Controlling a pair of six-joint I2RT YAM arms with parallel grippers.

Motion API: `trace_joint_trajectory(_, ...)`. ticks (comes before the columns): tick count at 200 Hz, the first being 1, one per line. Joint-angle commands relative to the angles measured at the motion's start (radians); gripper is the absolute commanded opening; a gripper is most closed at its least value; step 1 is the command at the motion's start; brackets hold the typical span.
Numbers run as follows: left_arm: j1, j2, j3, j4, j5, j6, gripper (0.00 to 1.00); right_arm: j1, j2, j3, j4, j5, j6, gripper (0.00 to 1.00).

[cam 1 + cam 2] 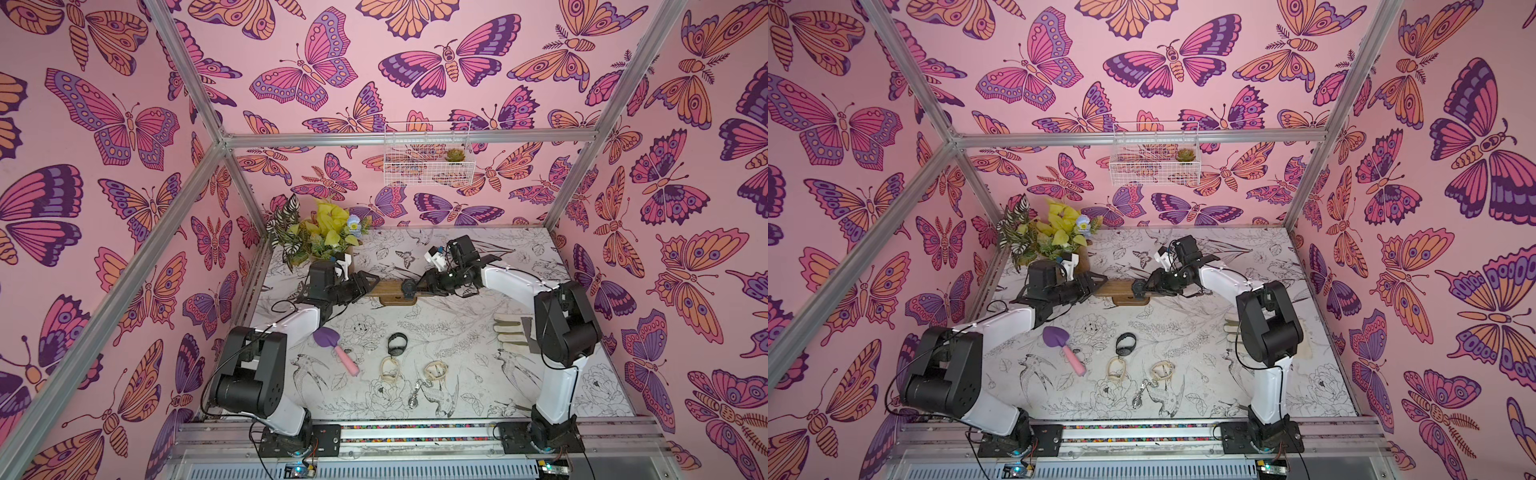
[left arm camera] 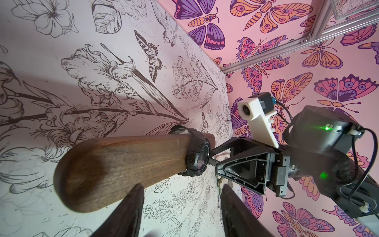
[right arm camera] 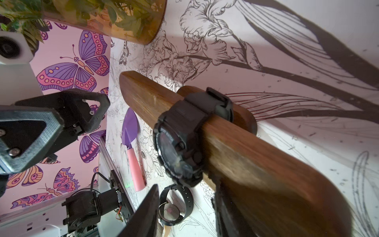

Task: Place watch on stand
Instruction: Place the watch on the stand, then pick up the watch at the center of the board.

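The stand (image 1: 388, 289) is a brown wooden bar on a small flat base, set mid-table in both top views. A black watch (image 1: 408, 287) is wrapped round the bar, its face (image 3: 180, 143) turned to the front. My right gripper (image 3: 185, 190) is open at the bar's right part, its tips just short of the watch and one finger (image 3: 223, 205) against the wood. My left gripper (image 2: 182, 188) is open at the bar's left end (image 2: 123, 168), with nothing between its jaws. From the left wrist the watch (image 2: 198, 158) shows beyond that end.
On the table in front lie another black watch (image 1: 397, 344), two beige watches (image 1: 390, 369), a silver watch (image 1: 415, 392) and a purple trowel with a pink handle (image 1: 336, 349). Gloves (image 1: 511, 332) lie at the right. A potted plant (image 1: 320, 237) stands back left.
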Motion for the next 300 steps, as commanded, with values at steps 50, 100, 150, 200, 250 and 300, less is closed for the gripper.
trace_joint_trajectory(50,-0.012,-0.105,-0.049,-0.074,-0.054,0.05,0.6,0.059,-0.089,0.022,-0.086,0.073,-0.073,0.09)
trace_joint_trajectory(100,-0.055,-0.231,-0.076,-0.226,-0.126,0.127,0.6,0.205,-0.176,-0.008,-0.23,0.236,-0.191,0.19)
trace_joint_trajectory(150,-0.071,-0.393,-0.146,-0.329,-0.198,0.134,0.59,0.355,-0.273,-0.146,-0.25,0.322,-0.216,0.36)
trace_joint_trajectory(200,-0.072,-0.466,-0.165,-0.43,-0.264,0.112,0.59,0.448,-0.28,-0.235,-0.213,0.37,-0.245,0.37)
trace_joint_trajectory(250,-0.072,-0.486,-0.163,-0.46,-0.298,0.084,0.6,0.473,-0.198,-0.198,-0.204,0.407,-0.307,0.44)
trace_joint_trajectory(300,-0.069,-0.437,-0.149,-0.487,-0.312,0.057,0.6,0.498,-0.135,-0.138,-0.197,0.459,-0.351,0.44)
